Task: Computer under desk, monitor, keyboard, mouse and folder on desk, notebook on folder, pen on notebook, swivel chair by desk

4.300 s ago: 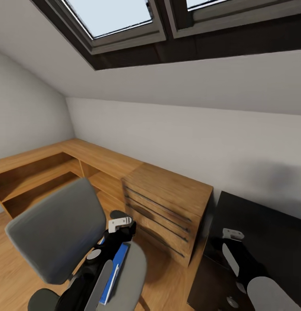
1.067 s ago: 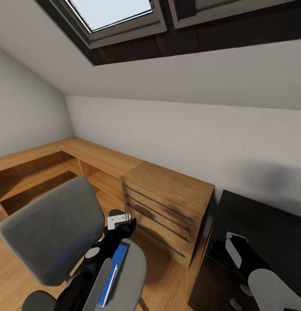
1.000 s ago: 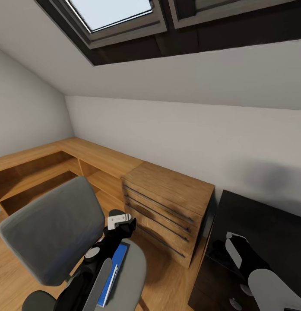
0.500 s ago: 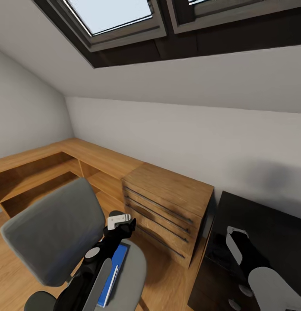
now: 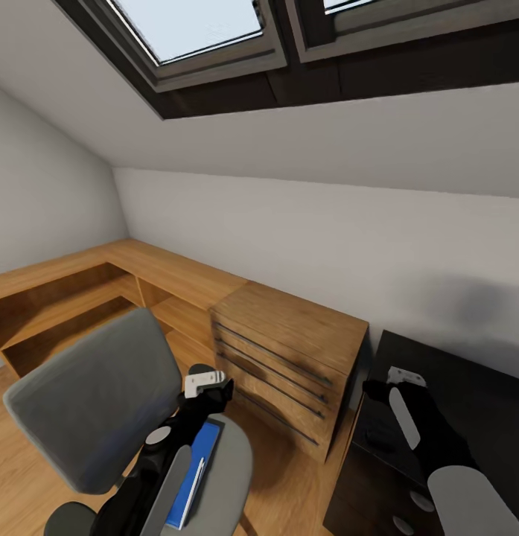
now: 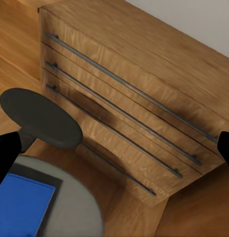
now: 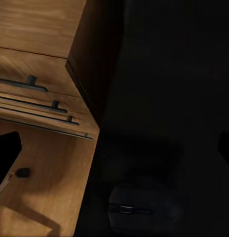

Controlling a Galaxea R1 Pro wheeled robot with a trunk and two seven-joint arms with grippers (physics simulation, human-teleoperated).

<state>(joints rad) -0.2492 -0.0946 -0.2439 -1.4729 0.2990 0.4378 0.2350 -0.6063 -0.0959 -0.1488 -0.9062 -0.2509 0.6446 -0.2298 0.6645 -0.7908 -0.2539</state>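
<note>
The swivel chair (image 5: 88, 402) stands at the lower left with the bright blue folder (image 5: 198, 460) lying flat on its grey seat (image 5: 233, 454). My left gripper (image 5: 214, 394) hovers open over the seat's far edge, beside a black armrest (image 6: 40, 118). The left wrist view shows the folder (image 6: 23, 210) just below that armrest. My right gripper (image 5: 374, 392) hangs open above the near left corner of the black desk (image 5: 475, 402). The small black mouse (image 7: 132, 210) rests on the desk below it, also visible as a dark lump, the mouse (image 5: 378, 437).
A wooden chest of drawers (image 5: 289, 357) with long dark bar handles stands between chair and desk. A low wooden shelf unit (image 5: 73, 290) runs along the left wall. Sloped ceiling with a dark-framed skylight (image 5: 207, 30) is overhead. Desk drawer knobs (image 5: 412, 500) show at bottom right.
My right arm has risen and reached farther over the desk corner. The left arm, chair and folder have stayed put; the view shifted only slightly.
</note>
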